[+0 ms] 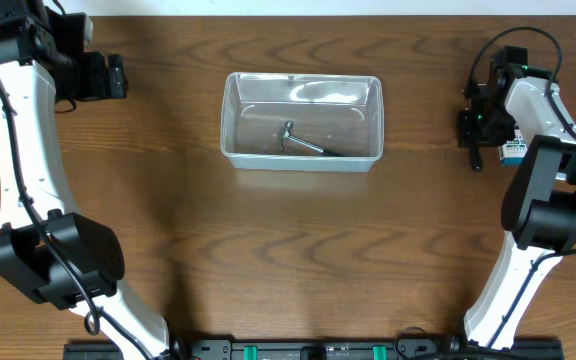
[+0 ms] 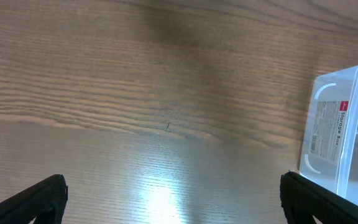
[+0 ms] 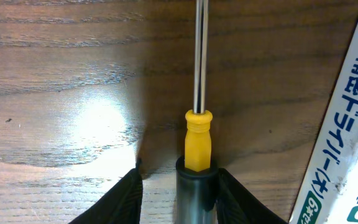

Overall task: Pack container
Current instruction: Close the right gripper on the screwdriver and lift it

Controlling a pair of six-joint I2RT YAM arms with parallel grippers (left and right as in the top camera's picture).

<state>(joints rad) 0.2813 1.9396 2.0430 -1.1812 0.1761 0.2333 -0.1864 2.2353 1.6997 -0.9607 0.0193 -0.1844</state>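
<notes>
The clear plastic container (image 1: 230, 120) stands at the middle back of the table with a metal tool (image 1: 306, 143) lying inside. Its labelled end shows at the right of the left wrist view (image 2: 347, 124). My left gripper (image 1: 118, 75) is open and empty over bare wood, left of the container (image 2: 173, 199). My right gripper (image 1: 476, 135) is at the far right. In the right wrist view its jaws (image 3: 179, 186) straddle the dark handle of a screwdriver (image 3: 197, 137) with a yellow collar. The right finger touches the handle and a gap shows on the left.
A small blue-and-white box (image 1: 513, 150) with Japanese print lies just right of the screwdriver (image 3: 340, 143). The arm bases stand at the front left and front right.
</notes>
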